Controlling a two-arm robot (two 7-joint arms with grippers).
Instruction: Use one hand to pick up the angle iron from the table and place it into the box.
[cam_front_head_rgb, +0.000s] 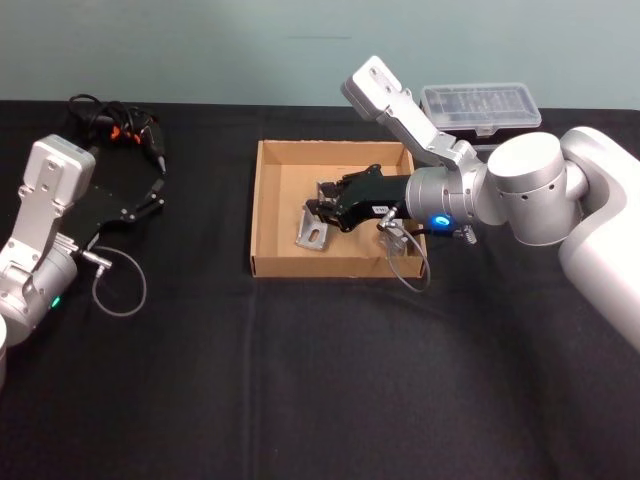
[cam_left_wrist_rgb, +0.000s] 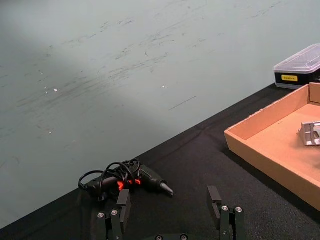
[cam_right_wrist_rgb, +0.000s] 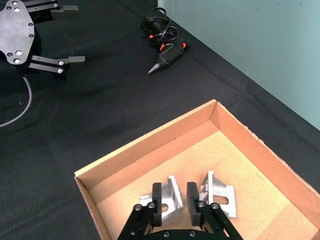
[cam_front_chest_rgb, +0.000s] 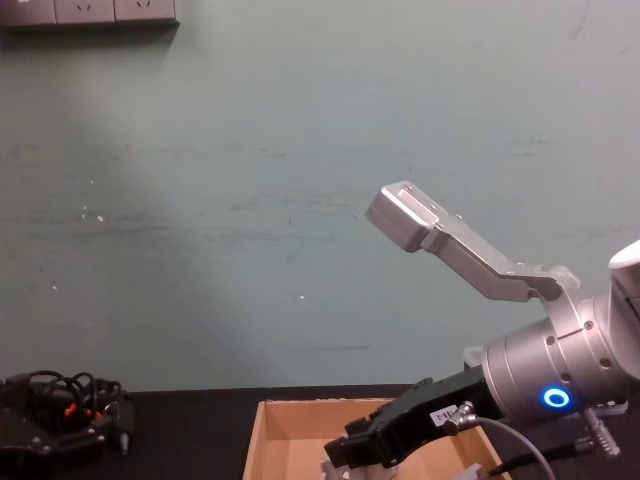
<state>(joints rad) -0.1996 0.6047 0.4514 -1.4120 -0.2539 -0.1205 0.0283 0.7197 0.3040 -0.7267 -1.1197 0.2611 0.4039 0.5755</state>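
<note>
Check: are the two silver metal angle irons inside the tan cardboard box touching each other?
Apart. The right wrist view shows bare cardboard between one angle iron and the other.

Sitting in box (cam_front_head_rgb: 268, 205) w/ right gripper (cam_right_wrist_rgb: 174, 194) directly over one angle iron (cam_right_wrist_rgb: 167, 196); second angle iron (cam_right_wrist_rgb: 219, 192) just beside it. Lying well beyond left gripper (cam_left_wrist_rgb: 171, 210): corded tool (cam_left_wrist_rgb: 131, 179).

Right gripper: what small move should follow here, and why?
Probably open and lift clear. The right gripper is low inside the box, fingers opening around an angle iron that seems down on the floor beside a second bracket.
</note>
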